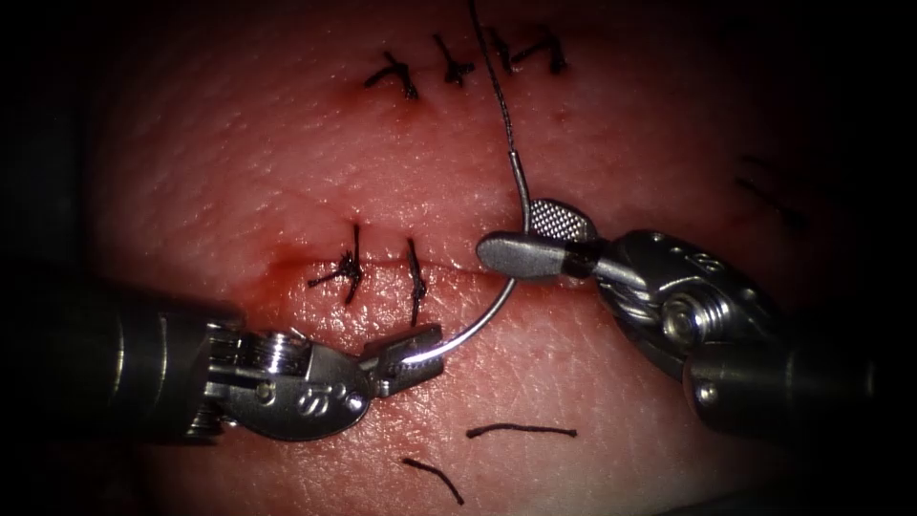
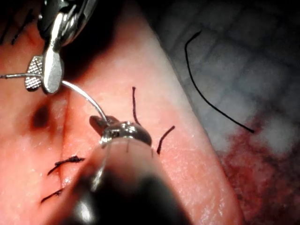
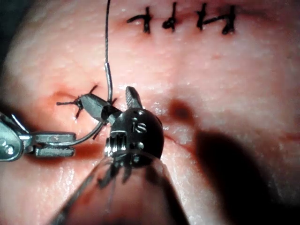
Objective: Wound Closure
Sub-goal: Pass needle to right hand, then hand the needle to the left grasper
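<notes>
- While the left tool (image 1: 411,360) has its fingers clamped on the needle (image 1: 492,306) close to the pointed end, the right tool (image 1: 537,239) has its fingers apart, one on each side of the needle further up the curve, nearer the thread end. Can't tell if they're touching it, but they're not closed on it.
- The needle is out in the open, not in the tissue (image 1: 239,162). It arcs up from the left tool, across the cut (image 1: 449,268), between the right tool's fingers, and ends where the thread (image 1: 495,86) joins on.
- The thread goes straight up from there and off past the far edge of the tissue.
- Two finished stitches (image 1: 351,268) sit across the cut, left of the needle, and there's a bit of red fluid (image 1: 287,263) at the cut's left end.
- Another row of stitches (image 1: 458,65) sits near the far edge of the tissue.
- Two cut ends of thread (image 1: 521,431) are lying loose on the tissue near its front edge, just below the left tool.
- From the left wrist you can see the same grip, needle (image 2: 86,98) running from the left tool (image 2: 110,127) up to the right tool (image 2: 42,75).
- From the right wrist, the right tool (image 3: 112,105) straddles the needle (image 3: 108,89), with the left tool (image 3: 51,143) holding the far end.
</notes>
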Robot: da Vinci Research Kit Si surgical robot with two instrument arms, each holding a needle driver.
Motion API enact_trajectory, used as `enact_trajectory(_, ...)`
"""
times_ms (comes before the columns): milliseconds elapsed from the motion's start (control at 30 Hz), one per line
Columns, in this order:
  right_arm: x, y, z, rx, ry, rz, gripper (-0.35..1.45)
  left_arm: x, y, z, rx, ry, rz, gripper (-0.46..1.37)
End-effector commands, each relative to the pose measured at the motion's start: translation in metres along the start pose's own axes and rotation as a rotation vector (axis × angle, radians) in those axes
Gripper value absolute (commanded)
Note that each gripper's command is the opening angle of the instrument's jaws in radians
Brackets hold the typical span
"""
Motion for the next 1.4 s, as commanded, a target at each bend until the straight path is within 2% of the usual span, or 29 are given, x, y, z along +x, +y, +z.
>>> enact_trajectory(33, 0.0000, 0.0000, 0.0000, 0.001, -0.001, -0.003, 0.47, 0.0000, 0.0000, 0.0000, -0.010, 0.003, -0.001, -0.35)
enact_trajectory(67, -0.0001, 0.0000, -0.0001, 0.000, 0.000, -0.004, -0.19, 0.0000, 0.0000, 0.0000, -0.010, 0.003, -0.001, -0.35)
enact_trajectory(100, -0.0002, 0.0000, -0.0002, -0.004, -0.011, -0.006, -0.35, 0.0000, -0.0001, 0.0000, -0.010, 0.003, -0.001, -0.35)
enact_trajectory(233, -0.0001, -0.0002, -0.0005, -0.074, -0.018, -0.140, -0.35, 0.0000, -0.0001, 0.0001, -0.010, 0.003, -0.001, -0.35)
enact_trajectory(433, 0.0002, -0.0003, -0.0006, -0.101, -0.009, -0.163, -0.35, 0.0001, -0.0002, 0.0002, 0.001, 0.008, 0.001, -0.35)
enact_trajectory(533, 0.0004, -0.0003, -0.0005, -0.098, 0.004, -0.161, -0.35, 0.0002, -0.0002, 0.0003, 0.005, 0.008, -0.013, 0.23)
enact_trajectory(567, 0.0004, -0.0002, -0.0005, -0.097, 0.009, -0.161, -0.35, 0.0003, -0.0002, 0.0004, 0.005, 0.007, -0.019, 0.49)
enact_trajectory(633, 0.0005, -0.0003, -0.0005, -0.096, 0.017, -0.159, -0.35, 0.0004, -0.0002, 0.0004, 0.006, 0.006, -0.020, 0.89)
enact_trajectory(700, 0.0006, -0.0003, -0.0004, -0.097, 0.020, -0.159, -0.35, 0.0005, -0.0002, 0.0003, 0.006, 0.007, -0.063, 1.08)
enact_trajectory(767, 0.0007, -0.0002, -0.0004, -0.098, 0.020, -0.158, -0.35, 0.0006, -0.0003, 0.0001, -0.009, 0.014, -0.105, 1.11)
enact_trajectory(867, 0.0007, -0.0002, -0.0003, -0.100, 0.023, -0.164, -0.35, 0.0010, -0.0005, -0.0002, -0.078, 0.016, -0.170, 1.13)
enact_trajectory(1033, 0.0008, -0.0001, -0.0002, -0.097, 0.031, -0.199, -0.35, 0.0018, -0.0015, -0.0010, -0.131, 0.057, -0.234, 1.13)
enact_trajectory(1200, 0.0009, -0.0001, -0.0001, -0.074, 0.033, -0.268, -0.35, 0.0025, -0.0023, -0.0015, -0.203, 0.037, -0.260, 1.13)
enact_trajectory(1333, 0.0009, -0.0001, -0.0001, -0.023, 0.041, -0.349, -0.35, 0.0028, -0.0028, -0.0015, -0.255, 0.030, -0.307, 1.11)
enact_trajectory(1400, 0.0009, -0.0001, -0.0001, 0.031, 0.047, -0.390, -0.35, 0.0028, -0.0029, -0.0013, -0.309, 0.017, -0.345, 1.09)
